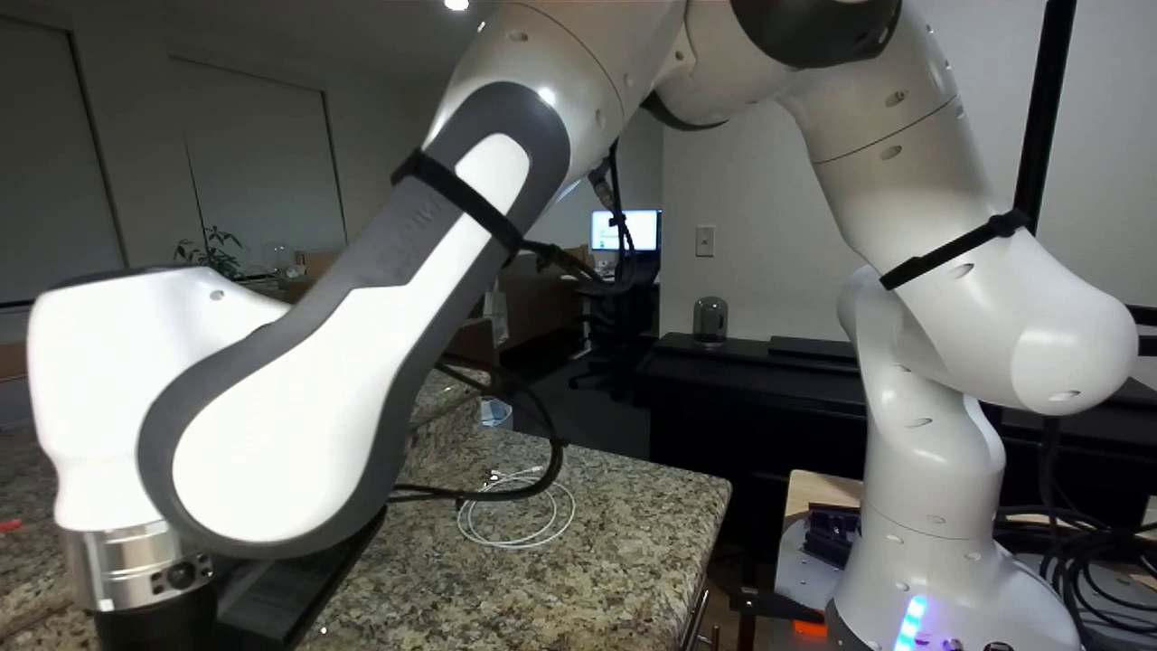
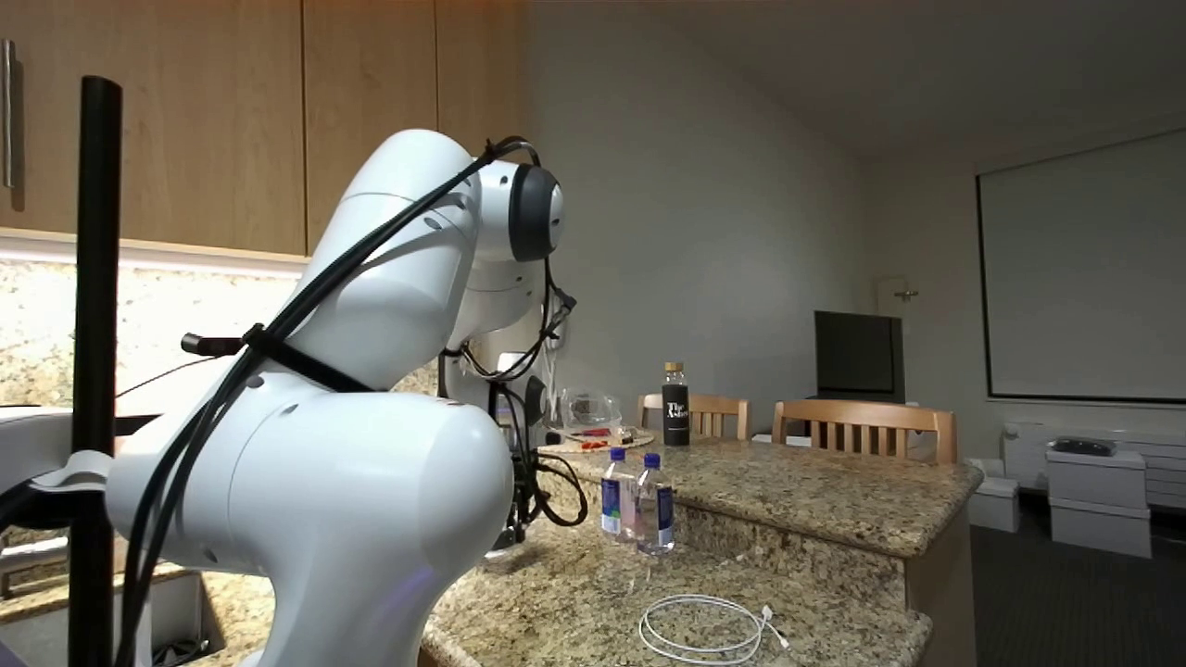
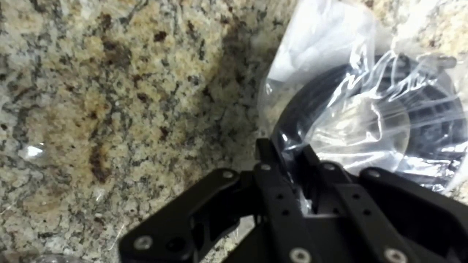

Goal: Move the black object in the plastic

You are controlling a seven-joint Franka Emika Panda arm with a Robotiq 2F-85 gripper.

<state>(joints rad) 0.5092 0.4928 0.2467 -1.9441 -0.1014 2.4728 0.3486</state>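
Observation:
The black object (image 3: 433, 120) is a dark ring-shaped coil at the right of the wrist view. It lies inside the plastic (image 3: 325, 40), a clear, crinkled, shiny bag with a whitish part at its top. My gripper (image 3: 287, 150) straddles the left side of the ring, one finger outside it and one inside. The fingers are closed on the ring through the plastic. Whether the ring touches the counter or is slightly raised cannot be told. In an exterior view the gripper (image 2: 523, 519) is partly hidden behind the arm, and the black object cannot be made out there.
Two clear water bottles with blue caps (image 2: 655, 509) (image 2: 613, 496) stand on the granite counter beside the gripper. A white cable (image 2: 704, 653) lies coiled nearer the counter's end. A raised granite ledge (image 2: 788, 472) runs behind, with a dark bottle (image 2: 675, 412) on it.

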